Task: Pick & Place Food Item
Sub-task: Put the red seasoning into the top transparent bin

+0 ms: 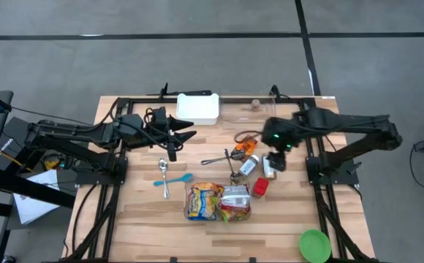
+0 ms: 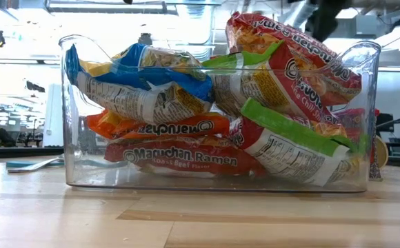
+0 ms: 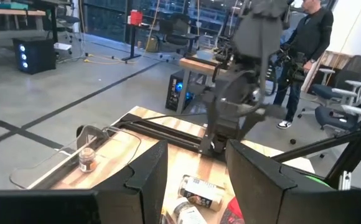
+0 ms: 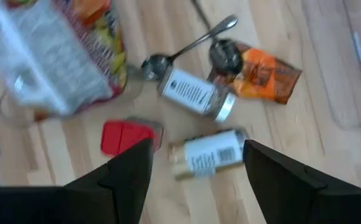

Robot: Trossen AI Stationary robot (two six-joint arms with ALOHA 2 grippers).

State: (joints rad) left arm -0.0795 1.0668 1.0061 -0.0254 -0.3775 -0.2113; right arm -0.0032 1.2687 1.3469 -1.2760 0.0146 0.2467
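Observation:
A clear bin (image 1: 218, 201) full of ramen packets stands near the table's front middle and fills the low view (image 2: 221, 103). My right gripper (image 1: 274, 162) is open and hovers above a white-labelled jar (image 4: 208, 152) that lies on its side; the jar shows between its two fingers, untouched. A second jar (image 4: 196, 93), a red box (image 4: 127, 137), an orange packet (image 4: 261, 74) and a metal spoon (image 4: 193, 43) lie around it. My left gripper (image 1: 190, 131) is open and empty above the table's left middle, pointing toward the right arm (image 3: 243, 74).
A white container (image 1: 197, 108) and a clear tray (image 1: 234, 113) holding a small jar (image 3: 87, 158) stand at the far edge. A blue spoon (image 1: 174, 180) and a metal spoon (image 1: 164, 172) lie left of the bin. A green bowl (image 1: 314, 245) sits at the front right. A person (image 3: 308, 37) stands beyond the table.

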